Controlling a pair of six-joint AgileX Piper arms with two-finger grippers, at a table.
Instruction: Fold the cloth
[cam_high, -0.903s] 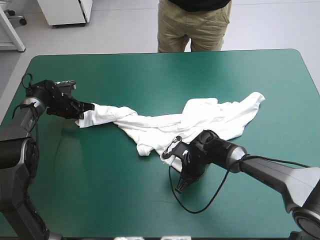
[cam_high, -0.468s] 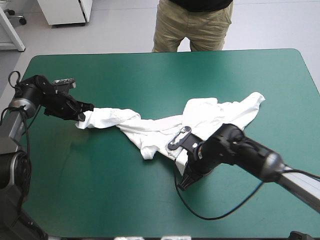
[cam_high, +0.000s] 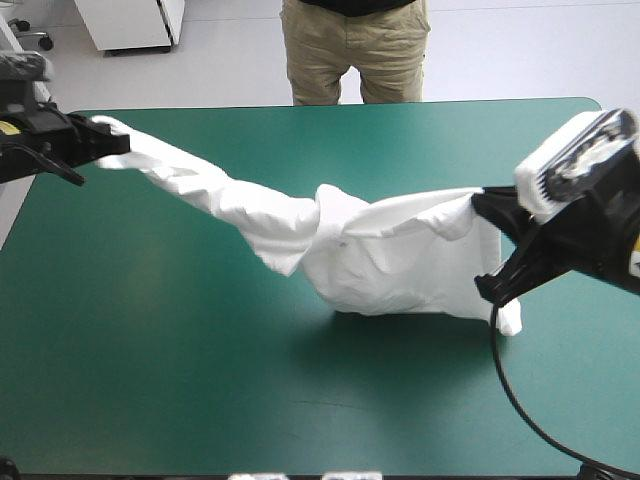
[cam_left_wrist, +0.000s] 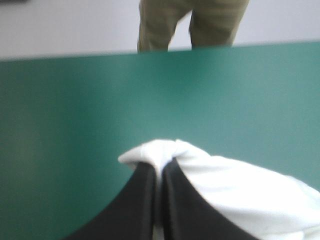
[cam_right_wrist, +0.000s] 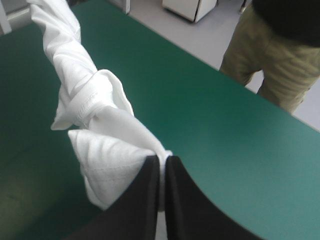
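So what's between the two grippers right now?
Only the T-shirt, twisted, strung from the left gripper to the right gripper, as the high view shows.

Bright, even overhead light. Under the white short-sleeved T-shirt (cam_high: 390, 255), between left gripper (cam_high: 122, 140) and right gripper (cam_high: 485, 205), a soft shadow dims the teal-green table cover (cam_high: 200, 380).

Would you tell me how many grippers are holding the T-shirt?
2: the left gripper near the table's far left corner and the right gripper at its right side, each shut on the T-shirt.
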